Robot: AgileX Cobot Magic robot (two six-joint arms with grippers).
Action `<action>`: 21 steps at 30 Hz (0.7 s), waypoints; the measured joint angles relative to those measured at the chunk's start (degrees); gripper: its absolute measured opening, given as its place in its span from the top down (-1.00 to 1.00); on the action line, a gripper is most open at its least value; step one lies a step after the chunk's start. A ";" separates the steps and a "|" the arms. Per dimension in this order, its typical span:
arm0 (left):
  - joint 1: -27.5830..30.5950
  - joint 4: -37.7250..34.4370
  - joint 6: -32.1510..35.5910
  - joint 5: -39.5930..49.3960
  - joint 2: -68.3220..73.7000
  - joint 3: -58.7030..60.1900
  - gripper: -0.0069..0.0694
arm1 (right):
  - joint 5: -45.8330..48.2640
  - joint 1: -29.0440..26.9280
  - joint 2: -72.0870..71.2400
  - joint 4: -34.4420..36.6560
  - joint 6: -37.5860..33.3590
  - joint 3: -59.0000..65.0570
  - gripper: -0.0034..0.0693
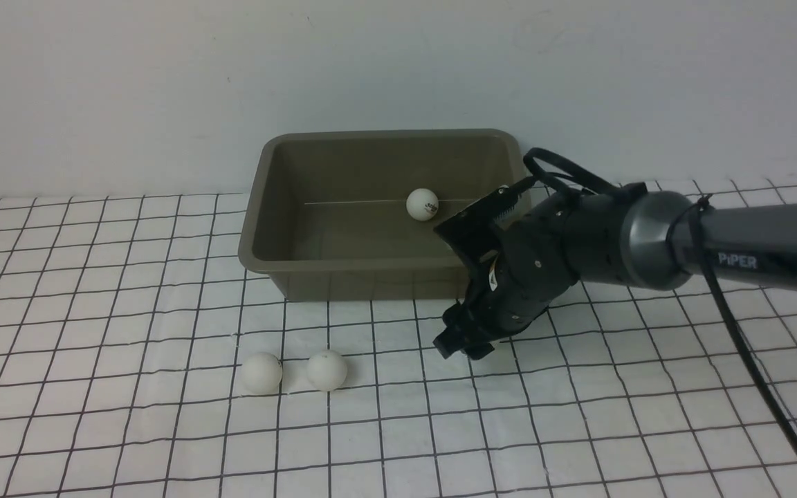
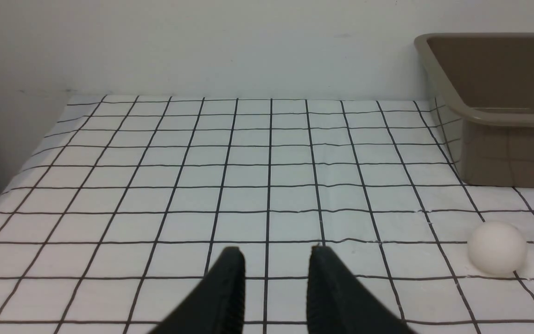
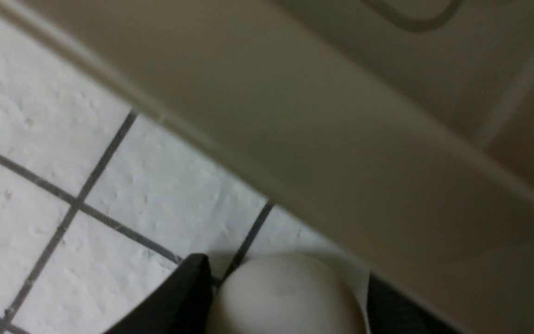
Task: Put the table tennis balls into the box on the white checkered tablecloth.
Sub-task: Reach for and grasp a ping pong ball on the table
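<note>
The olive-brown box (image 1: 260,256) stands at the back of the white checkered tablecloth (image 1: 94,277), with one table tennis ball (image 1: 422,205) inside. Two more balls (image 1: 261,373) (image 1: 326,370) lie side by side on the cloth in front of it. My right gripper (image 1: 464,346) points down at the cloth by the box's front right corner. In the right wrist view another ball (image 3: 285,297) sits between that gripper's (image 3: 285,271) fingers. One finger touches it; a sliver of cloth shows beside the other. My left gripper (image 2: 276,273) hovers open and empty, left of a ball (image 2: 497,247).
A plain white wall runs right behind the box (image 2: 480,116). The cloth's left edge drops off in the left wrist view. The right arm's black cable (image 1: 751,360) trails over the cloth on the right. The box wall (image 3: 341,139) is very close to the right gripper.
</note>
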 joint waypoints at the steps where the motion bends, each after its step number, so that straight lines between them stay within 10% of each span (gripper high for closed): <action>1: 0.00 0.00 0.00 0.00 0.00 0.00 0.36 | 0.00 0.00 0.00 -0.01 0.00 0.00 -0.15; 21: 0.00 0.00 0.00 0.00 0.00 0.00 0.36 | 9.95 1.53 -9.01 4.94 -3.32 -0.06 -0.08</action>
